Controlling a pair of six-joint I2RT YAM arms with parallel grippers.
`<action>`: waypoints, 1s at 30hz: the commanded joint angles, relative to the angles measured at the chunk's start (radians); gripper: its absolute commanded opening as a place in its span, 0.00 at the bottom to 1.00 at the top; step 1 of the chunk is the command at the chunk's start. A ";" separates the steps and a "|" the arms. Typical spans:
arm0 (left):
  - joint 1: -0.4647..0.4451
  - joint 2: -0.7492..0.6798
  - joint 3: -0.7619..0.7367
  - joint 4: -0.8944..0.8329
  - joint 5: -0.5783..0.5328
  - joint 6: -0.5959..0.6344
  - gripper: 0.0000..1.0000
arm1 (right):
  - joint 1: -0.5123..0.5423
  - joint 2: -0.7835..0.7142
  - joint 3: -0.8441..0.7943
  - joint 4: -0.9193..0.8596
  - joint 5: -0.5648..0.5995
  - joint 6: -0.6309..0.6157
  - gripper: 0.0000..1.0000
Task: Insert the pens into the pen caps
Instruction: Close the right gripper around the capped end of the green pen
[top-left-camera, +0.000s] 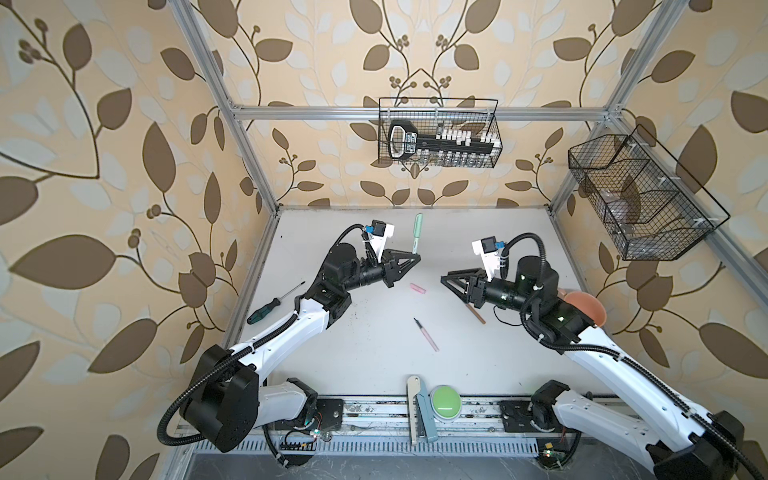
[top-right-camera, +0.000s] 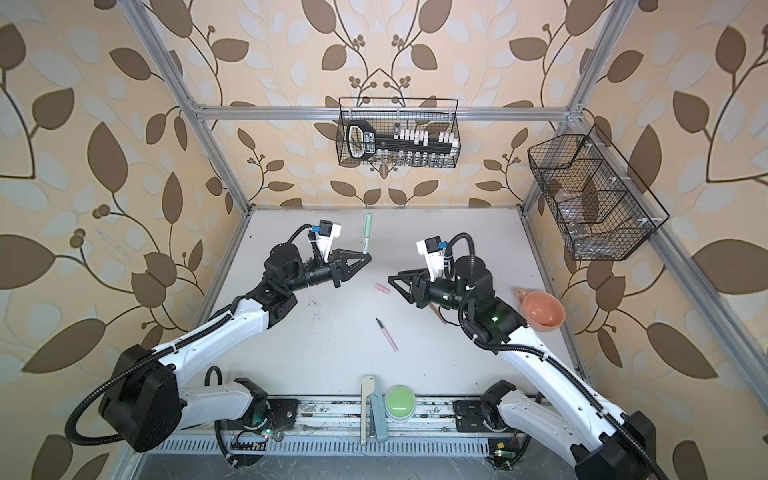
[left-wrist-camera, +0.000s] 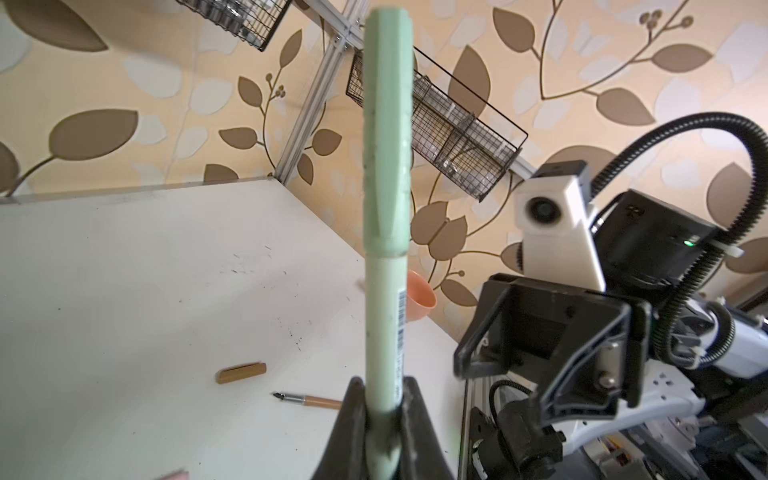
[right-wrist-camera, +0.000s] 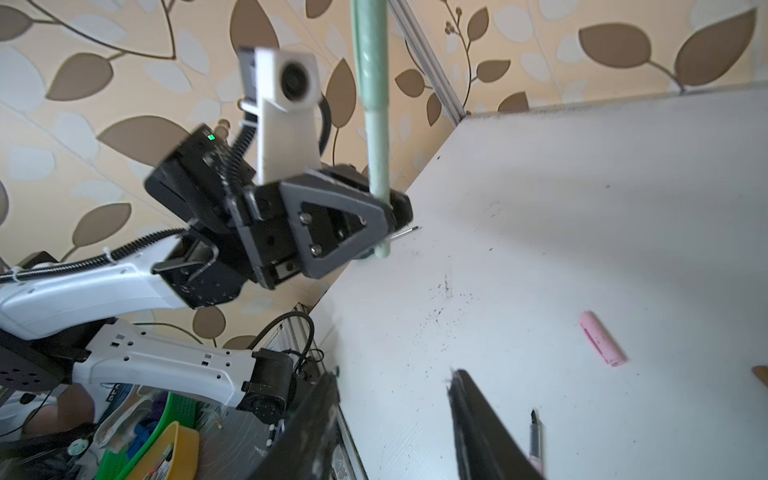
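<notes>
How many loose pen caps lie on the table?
2: the pink cap lies mid-table; the brown cap lies near the brown pen, visible in the left wrist view.

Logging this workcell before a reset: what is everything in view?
green pen: one, capped, held upright
pink pen: one, uncapped, mid-table
pink cap: one, loose, apart from pink pen
brown pen: one, uncapped, table's right side
brown cap: one, lying near brown pen
screwdriver: one, green-handled, table's left edge
cup: one, orange, table's right edge
wire baskets: two, black, on walls
button: one, green, front rail
table: one, white
left gripper: one, black, jaws shut on green pen
right gripper: one, black, jaws open, empty
</notes>
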 joint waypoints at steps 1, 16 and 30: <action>-0.034 -0.043 -0.088 0.027 -0.036 -0.079 0.00 | 0.000 -0.074 0.038 -0.016 -0.013 -0.022 0.51; -0.186 -0.284 -0.151 -0.160 -0.143 -0.058 0.00 | 0.156 0.114 -0.025 0.194 0.016 0.068 0.59; -0.187 -0.317 -0.159 -0.214 -0.113 -0.030 0.00 | 0.187 0.242 0.010 0.331 -0.038 0.117 0.46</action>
